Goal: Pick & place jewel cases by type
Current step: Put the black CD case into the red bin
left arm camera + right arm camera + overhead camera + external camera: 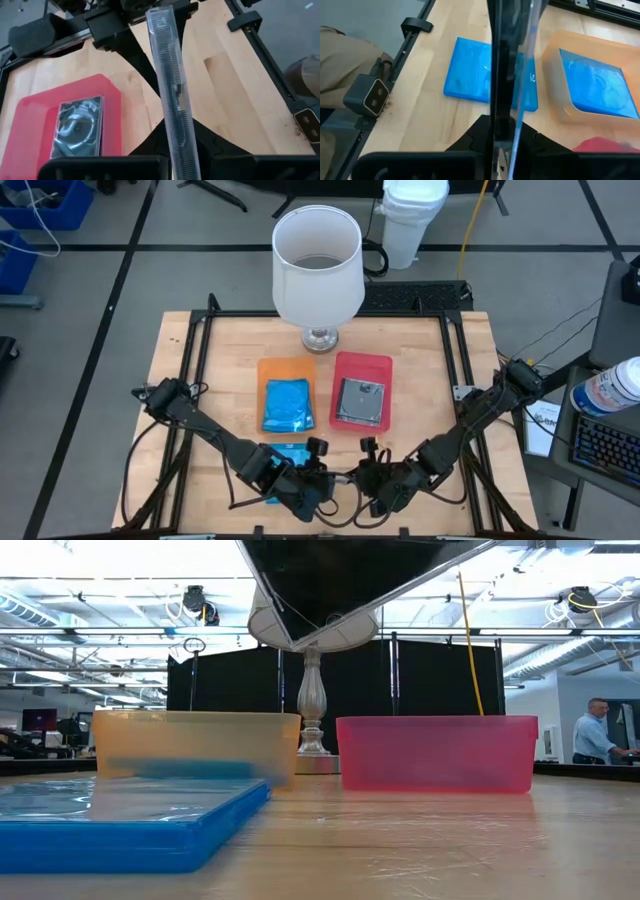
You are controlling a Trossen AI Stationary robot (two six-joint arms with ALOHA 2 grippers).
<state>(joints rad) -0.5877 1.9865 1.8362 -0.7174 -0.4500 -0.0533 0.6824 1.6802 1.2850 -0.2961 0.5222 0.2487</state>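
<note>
At the near edge of the pale wooden table (pixel 420 380), between both arms: a thin, square, clear plastic jewel case (pixel 172 100), held up on edge off the wood. Pinched from one side by the left gripper (pixel 318 485), jaws pressed onto it; clamped from the other side by the right gripper (pixel 368 485), jaws likewise closed against its faces. Looks like a hand-over between arms, judging by the shared grip.

Roughly half done, by the look of things. Sorted so far: bright blue plastic cases (pixel 288 405) lying flat inside the orange rectangular plastic tray (pixel 265 370), and a dark grey-clear case (pixel 360 402) flat inside the red rectangular plastic tray (pixel 345 362). Left to do: the held clear case, probably bound for the red tray, and one more flat blue jewel case (pixel 290 452) lying loose on the table just in front of the orange tray, beside the left arm.

Seen edge-on from both wrists: very slim, glassy, with a darker inner layer showing through and a ridged spine; slick-looking and likely prone to slipping or twisting under a light pinch.
</note>
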